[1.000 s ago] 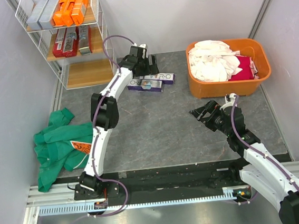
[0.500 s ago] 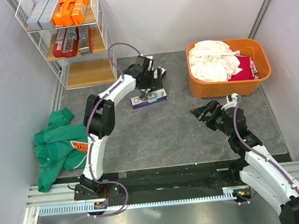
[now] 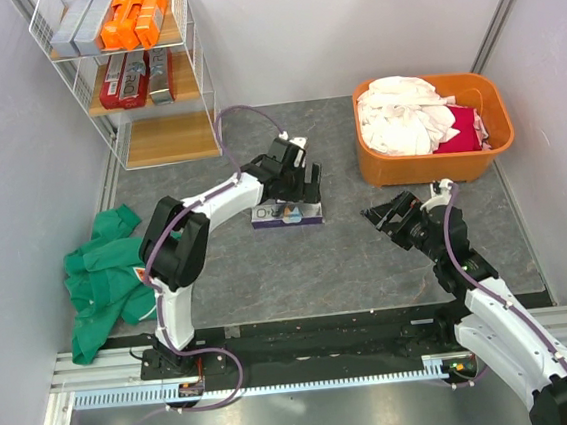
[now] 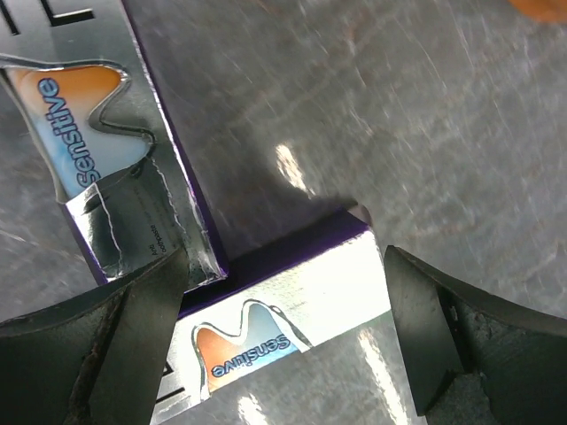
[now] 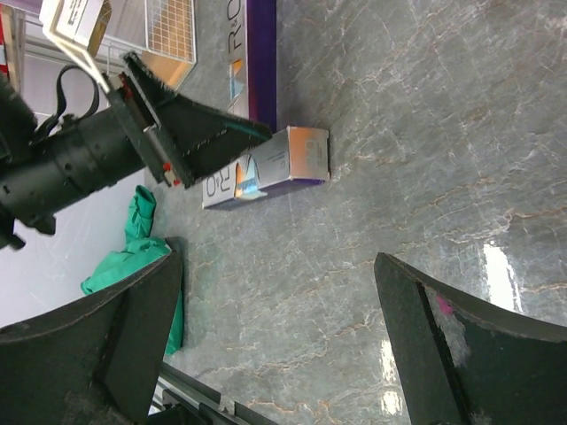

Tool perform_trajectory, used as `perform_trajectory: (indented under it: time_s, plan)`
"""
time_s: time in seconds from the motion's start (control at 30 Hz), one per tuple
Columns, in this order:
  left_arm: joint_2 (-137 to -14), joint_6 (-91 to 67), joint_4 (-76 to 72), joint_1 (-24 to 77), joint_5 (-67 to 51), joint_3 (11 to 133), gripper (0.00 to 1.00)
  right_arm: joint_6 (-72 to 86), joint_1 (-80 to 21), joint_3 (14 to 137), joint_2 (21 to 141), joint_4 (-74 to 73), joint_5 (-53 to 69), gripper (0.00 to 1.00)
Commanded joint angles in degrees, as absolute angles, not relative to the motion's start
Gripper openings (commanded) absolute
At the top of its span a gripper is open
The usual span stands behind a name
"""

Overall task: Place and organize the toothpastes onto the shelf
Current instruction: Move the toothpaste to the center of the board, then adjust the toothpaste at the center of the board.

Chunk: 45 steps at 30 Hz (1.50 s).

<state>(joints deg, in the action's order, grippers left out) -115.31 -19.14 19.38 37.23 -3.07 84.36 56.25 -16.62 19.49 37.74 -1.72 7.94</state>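
Black two-finger right gripper (image 3: 379,211) hangs nearest the bases, jaws spread wide and holding nothing, well apart from every carton; I see little risk there. Left of it, a crumpled green cloth (image 3: 109,274) lies on the grey stone-patterned table (image 3: 269,274) near the left arm's elbow, where a swing towards the rack might snag it.

Further out, the left gripper (image 4: 282,283) is poised low over a white-and-purple toothpaste carton (image 4: 283,332), jaws fully apart, nothing clamped. Trouble sits here. That carton's end shows just inside one finger (image 4: 443,336), while the other finger (image 4: 106,345) overlaps its body. The jaws therefore seem lined along its length, not across its narrow width; closing so would likely shove it or miss. A second silver-and-purple carton (image 4: 115,150) lies at an angle, its end touching the first, just beside that other finger; it could be pinched too or knocked askew. Glossy faces may slip.

Beyond, to the right, stands an orange plastic tub (image 3: 430,170) of laundry. Farthest, the white wire shelf (image 3: 161,141) holds silver-grey cartons (image 3: 80,26) and orange cartons (image 3: 134,16) on top, red cartons (image 3: 122,79) in the middle. Its wire uprights could catch a long box carried in crooked.
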Motion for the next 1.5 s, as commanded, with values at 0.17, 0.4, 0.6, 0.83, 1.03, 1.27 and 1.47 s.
perform_trajectory:
  time_s: [0.17,0.4,0.6,0.83,1.03,1.27,1.47]
  plan:
    - [-112.60,-23.73,27.07,42.27,-7.21,74.89,1.00,56.95,-16.44,18.99,37.00,-1.49,8.35,0.98]
    - [-103.73,-21.36,25.49,44.65,-3.89,71.03,1.00,57.13,-16.44,18.72,36.74,-1.49,8.44,0.98]
    - [-93.88,-17.94,24.96,44.65,5.00,66.28,1.00,57.22,-16.44,18.46,36.74,-1.49,8.53,0.98]
    - [-86.49,-16.08,26.01,44.65,8.89,61.53,1.00,57.39,-16.44,18.11,36.83,-1.41,8.53,0.98]
    - [-83.85,-18.37,26.72,44.65,9.75,56.87,1.00,57.39,-16.44,18.19,37.44,-1.32,8.61,0.98]
    - [-86.04,-14.79,24.70,44.65,10.20,56.60,1.00,57.13,-16.35,18.54,37.79,-1.41,8.79,0.98]
    - [-89.47,-4.59,23.29,44.65,11.25,59.15,1.00,57.04,-16.44,19.25,38.85,-1.41,9.40,0.98]
